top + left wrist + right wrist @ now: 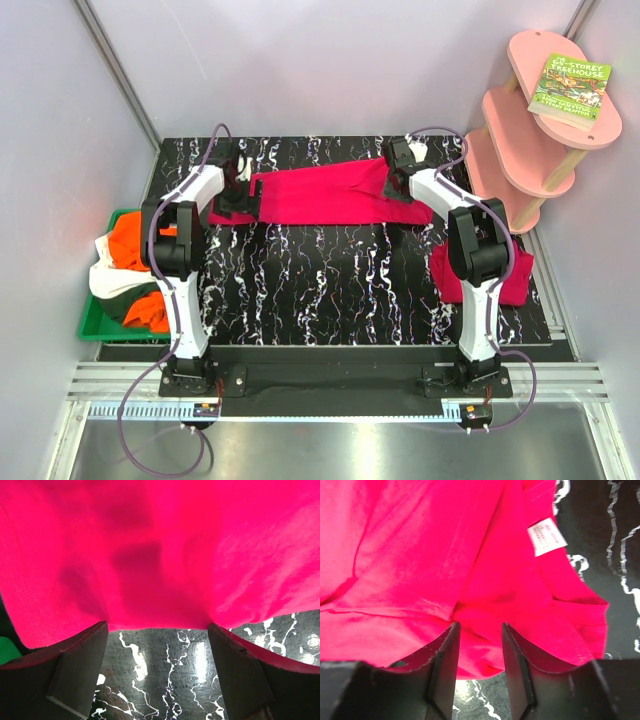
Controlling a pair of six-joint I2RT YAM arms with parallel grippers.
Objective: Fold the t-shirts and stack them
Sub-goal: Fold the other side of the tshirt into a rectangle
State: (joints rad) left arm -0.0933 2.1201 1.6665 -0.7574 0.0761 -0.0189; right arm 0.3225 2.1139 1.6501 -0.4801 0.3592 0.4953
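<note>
A crimson-pink t-shirt (320, 195) lies spread across the far part of the black marbled table (330, 290). My left gripper (237, 190) is at its left end. In the left wrist view the left gripper (157, 627) is open wide, its fingertips at the t-shirt's (160, 555) edge, with bare table between them. My right gripper (397, 180) is at the t-shirt's right end. In the right wrist view the right gripper (480, 626) stands with its jaws apart, and a loose fold of the t-shirt (420, 555) lies between them. A white label (546, 536) shows near the hem.
Another crimson-pink t-shirt (520, 275) lies folded at the table's right edge beside the right arm. A green tray (95, 325) left of the table holds orange (130, 245) and white (110, 280) t-shirts. A pink tiered shelf (530, 130) with a book (570, 85) stands at back right.
</note>
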